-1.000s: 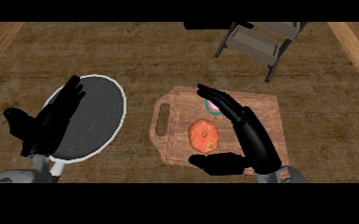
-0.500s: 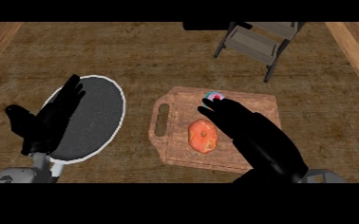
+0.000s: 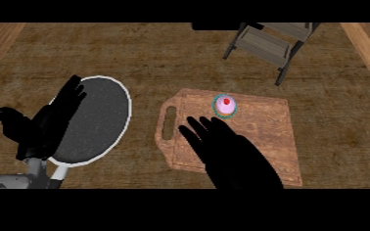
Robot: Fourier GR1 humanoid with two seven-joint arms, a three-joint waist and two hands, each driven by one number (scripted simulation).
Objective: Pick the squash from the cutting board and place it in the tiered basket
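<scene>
Here, in the head view, the right hand [image 3: 235, 159] is spreading flat over the cutting board [image 3: 278, 127] in the lower middle of the frame, its fingers [image 3: 202, 129] pointing up and to the left, straight and not curling round anything that shows. The squash is not showing at all; judging by the task, it is probably lying on the board under this palm, so the hand is sitting right above it rather than to one side, and its long axis cannot be told. Just beyond the fingertips, toward the board's upper edge, a small cupcake [image 3: 224, 105] is sitting apart from the hand. The tiered basket [image 3: 271, 41] is standing at the upper right, well apart from the board. At the left edge the left hand [image 3: 47, 125] is resting open, fingers up, overlapping a dark frying pan. The right hand is plainly the nearer one.
</scene>
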